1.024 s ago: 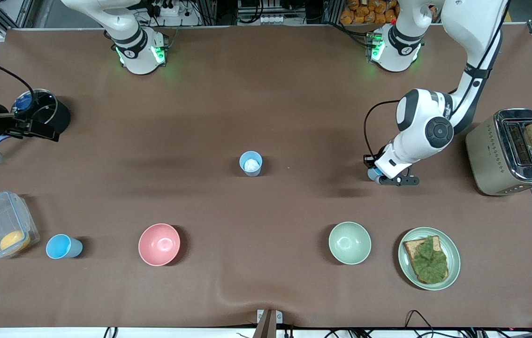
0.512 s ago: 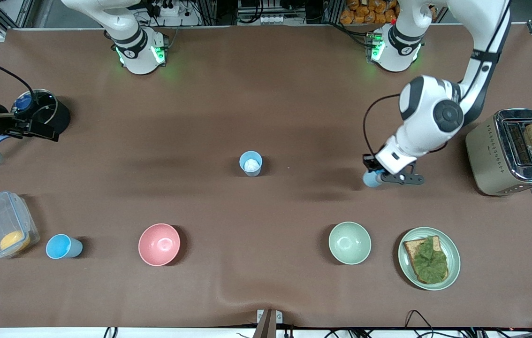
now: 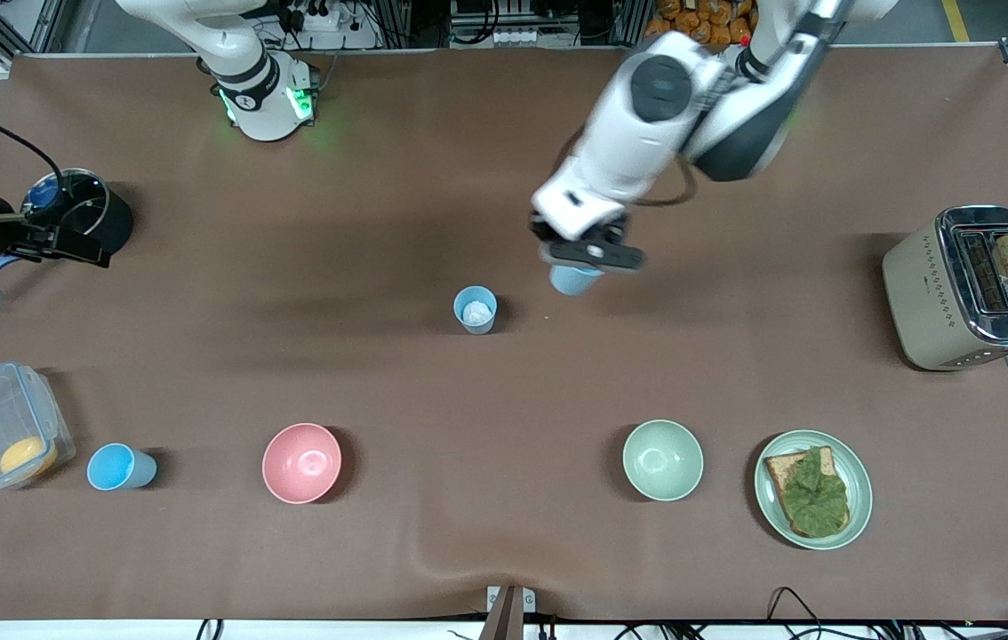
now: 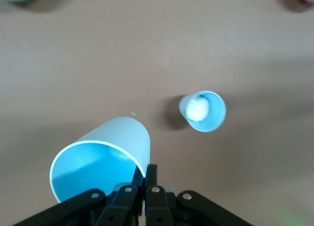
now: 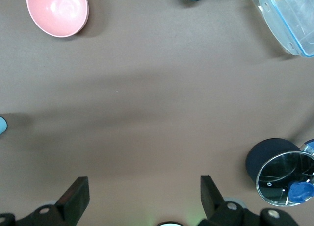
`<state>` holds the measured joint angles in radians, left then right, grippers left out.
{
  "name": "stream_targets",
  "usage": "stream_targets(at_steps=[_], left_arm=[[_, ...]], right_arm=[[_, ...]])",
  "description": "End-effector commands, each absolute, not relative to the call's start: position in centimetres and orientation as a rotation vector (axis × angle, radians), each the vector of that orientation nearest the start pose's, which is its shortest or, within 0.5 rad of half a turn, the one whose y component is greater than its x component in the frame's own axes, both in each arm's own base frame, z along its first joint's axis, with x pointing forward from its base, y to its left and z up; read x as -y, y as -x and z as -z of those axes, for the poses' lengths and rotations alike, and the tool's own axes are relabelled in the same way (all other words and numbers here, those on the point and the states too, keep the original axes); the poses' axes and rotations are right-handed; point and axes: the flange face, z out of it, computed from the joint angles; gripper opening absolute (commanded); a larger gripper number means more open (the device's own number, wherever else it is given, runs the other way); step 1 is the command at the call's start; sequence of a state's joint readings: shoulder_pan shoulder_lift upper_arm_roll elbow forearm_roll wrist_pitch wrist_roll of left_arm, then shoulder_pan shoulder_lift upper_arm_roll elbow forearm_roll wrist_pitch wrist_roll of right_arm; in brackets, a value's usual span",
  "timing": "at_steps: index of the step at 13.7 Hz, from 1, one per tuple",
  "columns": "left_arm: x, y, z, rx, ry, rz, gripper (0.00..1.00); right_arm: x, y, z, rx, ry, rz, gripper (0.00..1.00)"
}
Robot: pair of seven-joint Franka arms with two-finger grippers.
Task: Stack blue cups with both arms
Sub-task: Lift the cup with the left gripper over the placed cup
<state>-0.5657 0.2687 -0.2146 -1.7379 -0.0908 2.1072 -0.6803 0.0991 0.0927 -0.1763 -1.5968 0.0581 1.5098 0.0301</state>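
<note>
L claw point(image 3: 588, 258) grips blue cup point(image 3: 572, 278) — over table, beside centre cup point(image 3: 475, 309).

We see a cup point(image 3: 475, 309) mid-table, another cup point(image 3: 119, 468) beside the food container point(image 3: 6, 425) toward the right arm's end, near the camera-side edge, and the toaster point(image 3: 971, 286) at the left arm's end.

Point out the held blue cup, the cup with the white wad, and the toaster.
held blue cup point(image 4: 125, 138), left wrist view, outer wall.
cup with white wad point(image 3: 475, 310), front view, inside.
toaster point(image 3: 922, 293), front view, side panel.
</note>
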Motion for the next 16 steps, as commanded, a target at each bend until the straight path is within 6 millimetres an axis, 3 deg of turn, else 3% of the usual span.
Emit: stream_targets(at_steps=[1, 3, 5, 12, 16], left_arm=[[52.1, -47.3, -40.1, 0.004, 3.195, -0.034, 0.00], [54.6, -47.4, -38.1, 0.039, 3.182, -0.017, 0.00], [56.7, -47.0, -37.3, 0.011, 3.200, -0.008, 0.00], [60.2, -46.2, -35.8, 0.040, 3.343, 0.015, 0.00], [60.0, -46.4, -34.5, 0.038, 3.334, 0.007, 0.00]], right_arm=[[3.5, -56.5, -56.2, -0.168, 3.092, -0.273, 1.00], [3.5, -56.5, -56.2, -0.168, 3.092, -0.273, 1.00], [3.5, -56.5, -56.2, -0.168, 3.092, -0.273, 1.00], [3.5, -56.5, -56.2, -0.168, 3.092, -0.273, 1.00], [3.5, -56.5, -56.2, -0.168, 3.092, -0.273, 1.00]])
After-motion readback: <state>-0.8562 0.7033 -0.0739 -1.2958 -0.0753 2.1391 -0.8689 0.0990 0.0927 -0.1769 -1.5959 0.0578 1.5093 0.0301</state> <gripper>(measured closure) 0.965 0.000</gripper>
